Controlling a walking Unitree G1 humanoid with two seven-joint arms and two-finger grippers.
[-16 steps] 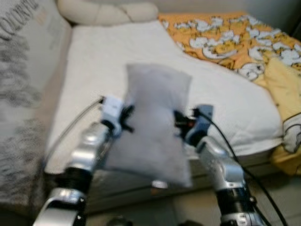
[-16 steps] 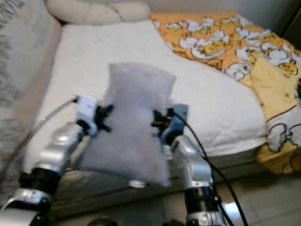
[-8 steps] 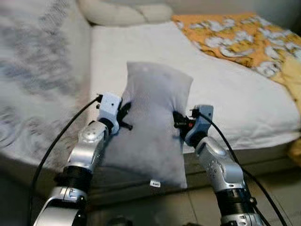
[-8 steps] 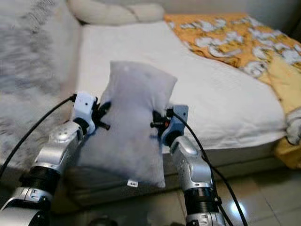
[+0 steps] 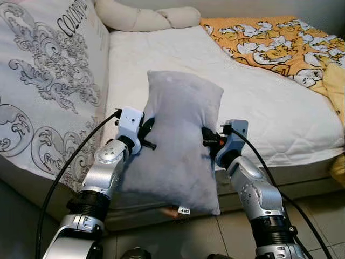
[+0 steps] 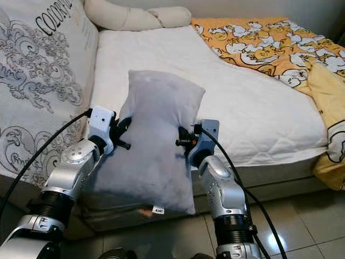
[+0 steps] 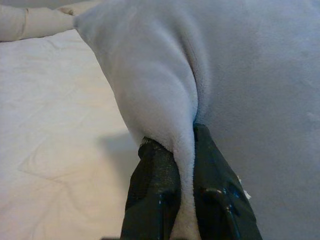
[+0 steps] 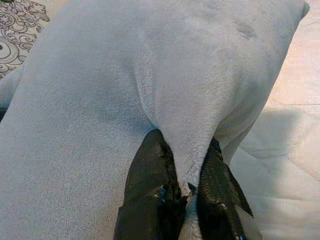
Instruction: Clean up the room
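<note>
Pillow (image 5: 178, 140) unmoved, upright, both grippers (image 7: 184, 150) (image 8: 187, 165) pinching its side edges.

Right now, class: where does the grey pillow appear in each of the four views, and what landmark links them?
Left eye: pillow centre, held up before the bed.
Right eye: centre-left.
Left wrist: its edge pinched between black fingers.
Right wrist: a fold pinched likewise.
Shared landmark: white mattress.

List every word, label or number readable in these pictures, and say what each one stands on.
"COLORFU…", cut off by the frame edge: dark capitals on the white patterned mattress leaning at the robot's left.
Small white tag at the bottom edge of the grey pillow: dark print, too small to read.
</note>
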